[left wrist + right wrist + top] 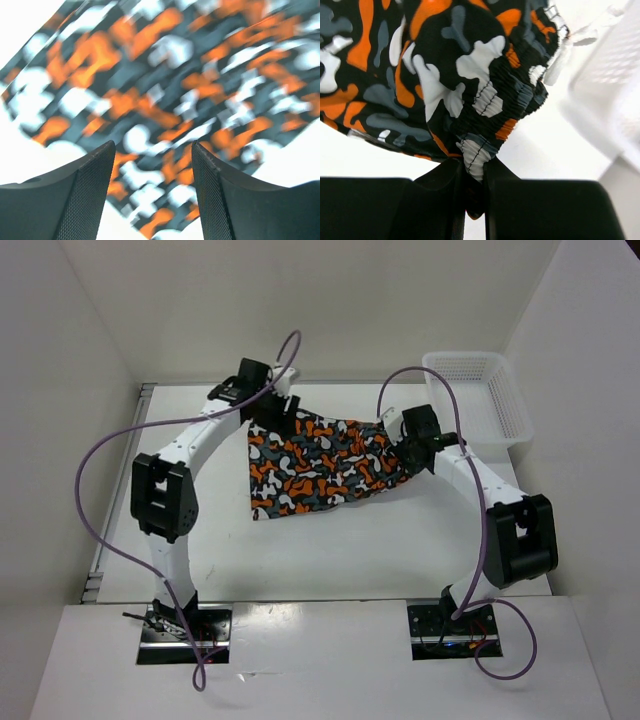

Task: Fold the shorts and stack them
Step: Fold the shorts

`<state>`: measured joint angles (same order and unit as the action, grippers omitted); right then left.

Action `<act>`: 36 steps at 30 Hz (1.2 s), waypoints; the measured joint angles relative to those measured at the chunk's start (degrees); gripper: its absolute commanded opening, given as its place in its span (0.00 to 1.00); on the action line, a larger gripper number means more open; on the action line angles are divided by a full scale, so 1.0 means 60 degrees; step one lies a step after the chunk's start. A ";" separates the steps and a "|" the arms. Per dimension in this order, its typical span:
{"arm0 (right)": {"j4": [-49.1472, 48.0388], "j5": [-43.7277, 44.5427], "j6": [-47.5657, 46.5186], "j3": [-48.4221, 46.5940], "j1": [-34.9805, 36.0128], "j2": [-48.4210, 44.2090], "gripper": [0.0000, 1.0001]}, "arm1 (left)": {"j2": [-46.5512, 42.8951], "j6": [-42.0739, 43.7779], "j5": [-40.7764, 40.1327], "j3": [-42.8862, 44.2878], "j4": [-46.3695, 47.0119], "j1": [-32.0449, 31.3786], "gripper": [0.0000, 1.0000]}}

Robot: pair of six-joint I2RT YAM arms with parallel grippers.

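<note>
While the fold itself wasn't made yet, you had the shorts (325, 462) spread one layer deep on the table (330, 550). They sat beside the basket (478, 358), on its left-arm side and a bit nearer the bases than it.

- Shorts' near edge, far from the basket: flat, free, no gripper on it.
- Right gripper (475, 170), at the shorts' end closest to the basket: pinched narrow on the gathered elastic waistband. From the wrist view the cloth bunched and hung from the fingertips, so I judged that end lifted off the table.
- Left gripper (152, 150), at the shorts' far corner, the one farthest from the basket: jaws wide, nothing between the fingers (90, 195). The print was blurred beyond them, so I couldn't tell whether they touched the cloth.
- Basket itself: behind the shorts' right end, near but apart from the cloth, as far as I could see.

My read: you were in the setup for the first fold, with one end gripped and the other loose.

The next move called for the left pincer to come down and close on its corner. Then both arms would carry the cloth across together, held level so it didn't skew. Risk, as I saw it: pulling with the right arm alone would drag the whole garment toward the basket.
</note>
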<state>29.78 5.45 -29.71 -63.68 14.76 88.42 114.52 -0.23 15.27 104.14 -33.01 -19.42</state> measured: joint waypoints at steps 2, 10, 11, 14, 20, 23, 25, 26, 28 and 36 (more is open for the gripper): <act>-0.0040 0.0146 -0.0113 -0.0284 0.0000 0.0000 0.00 | -0.0226 0.0000 -0.0284 -0.0736 0.0058 0.0474 0.70; -0.0171 0.0820 -0.0586 -0.0532 0.0000 -0.0036 0.00 | 0.0087 -0.0004 -0.0667 -0.3304 0.0153 0.1723 0.69; -0.0171 0.0885 -0.0630 -0.0532 0.0000 -0.0036 0.00 | 0.0142 -0.0007 -0.0750 -0.3337 0.0219 0.1632 0.69; -0.0175 0.1100 -0.0769 -0.0550 0.0000 -0.0040 0.00 | 0.0528 -0.0004 -0.0969 -0.3144 0.0554 0.1035 0.69; -0.0153 0.1504 -0.0922 -0.0670 0.0000 -0.0124 0.00 | 0.1402 0.0007 -0.1115 -0.2095 0.1155 0.0102 0.54; -0.0062 0.1508 -0.0892 -0.1177 0.0000 -0.0124 0.00 | 0.1810 0.0015 -0.1100 -0.1497 0.1198 -0.0080 0.36; 0.0091 0.1483 -0.0827 -0.1847 0.0000 -0.0026 0.00 | 0.1982 0.0000 -0.1082 -0.1271 0.1224 -0.0113 0.32; 0.0098 0.1486 -0.0783 -0.2273 0.0015 0.0073 0.00 | 0.2040 0.0004 -0.1071 -0.1184 0.1224 -0.0127 0.32; 0.0018 0.1512 -0.0769 -0.2965 0.0142 0.0273 0.00 | 0.2120 0.0004 -0.1024 -0.1045 0.1188 -0.0135 0.32; -0.0244 0.1927 -0.0739 -0.3406 0.2998 0.1399 0.00 | 0.2342 0.0007 -0.0721 -0.0667 0.1002 -0.0135 0.32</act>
<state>28.32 17.02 -34.15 -84.12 32.75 96.82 128.57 -0.19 10.94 100.14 -27.00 -20.23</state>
